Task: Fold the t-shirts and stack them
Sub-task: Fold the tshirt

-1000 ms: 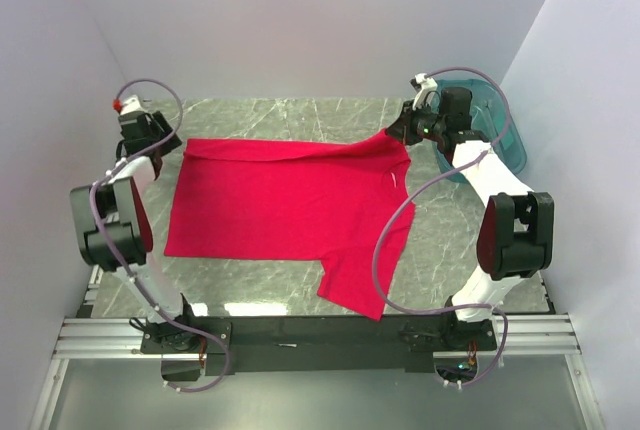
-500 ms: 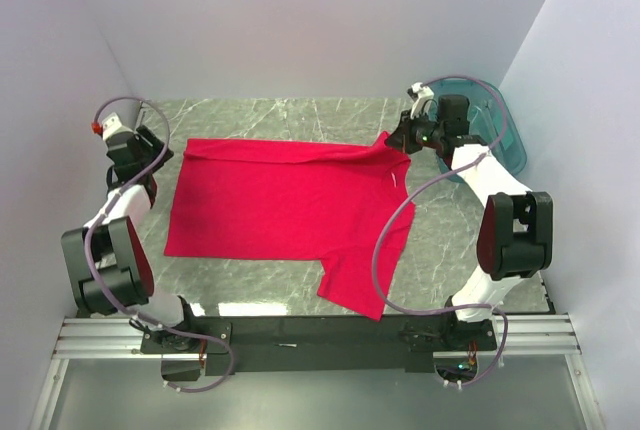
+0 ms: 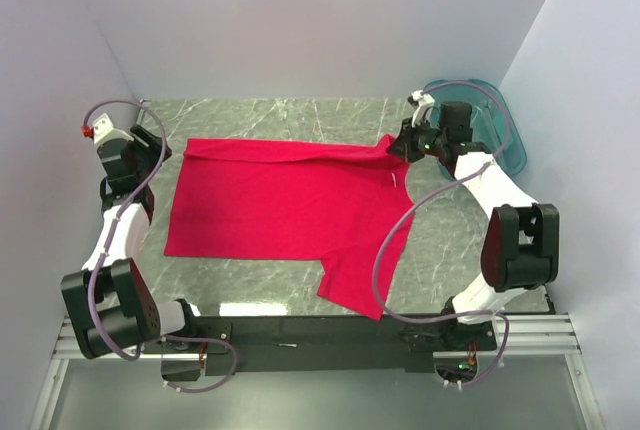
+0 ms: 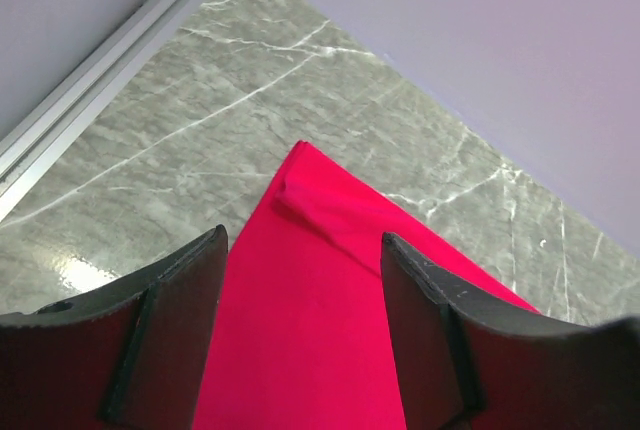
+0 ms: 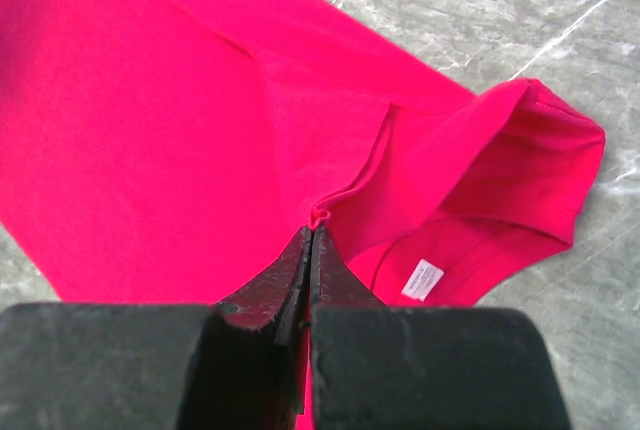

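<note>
The red t-shirt (image 3: 280, 200) lies spread mostly flat, its collar end bunched up at far right.

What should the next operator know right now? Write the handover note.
Left gripper: open, empty, at the t-shirt's left edge.
Right gripper: shut on a pinch of cloth near the collar, at the far right.
T-shirt: red, spread mostly flat on the table, far side folded in. A blue tub stands in the far right corner.
Done: far side folded in, no stack.
To do: finish folding this t-shirt, then stack.
</note>
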